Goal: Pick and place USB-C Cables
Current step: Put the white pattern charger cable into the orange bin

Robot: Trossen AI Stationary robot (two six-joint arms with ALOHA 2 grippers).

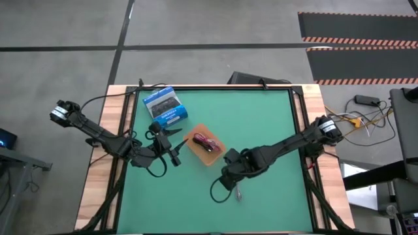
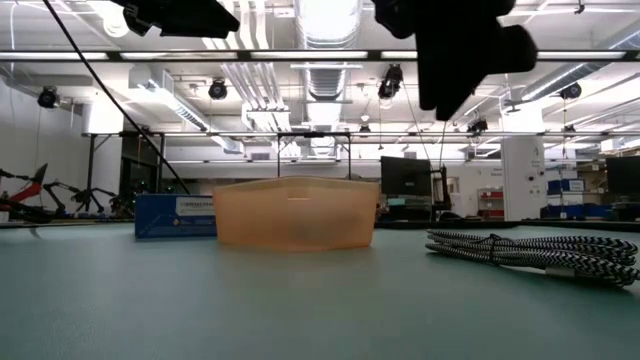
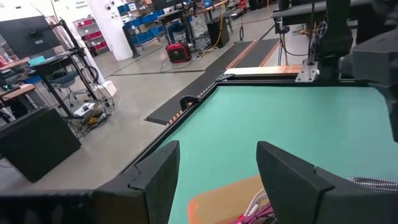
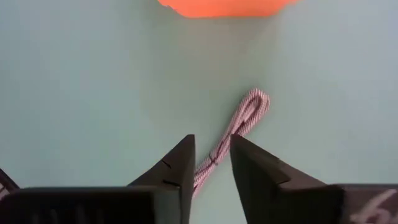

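The orange tray [image 1: 212,156] sits mid-table and also shows in the low view [image 2: 295,213]. A pink-maroon cable [image 1: 204,143] lies in it, and the left wrist view shows white and pink cords [image 3: 255,208] there. The grey braided cable [image 1: 239,192] lies bundled on the mat near the tray, clear in the low view [image 2: 540,250]. My right gripper [image 4: 212,146] hovers above it, open by a narrow gap, with the cable [image 4: 245,118] running under the gap. My left gripper [image 3: 217,155] is open and hangs beside the tray's left edge [image 1: 177,147].
A blue-and-white box [image 1: 166,108] lies on the mat at the far left, behind the left gripper, and shows in the low view [image 2: 175,215]. Black arm wiring loops above the mat [image 1: 215,189] by the right gripper. Bare green mat spreads to the right and near side.
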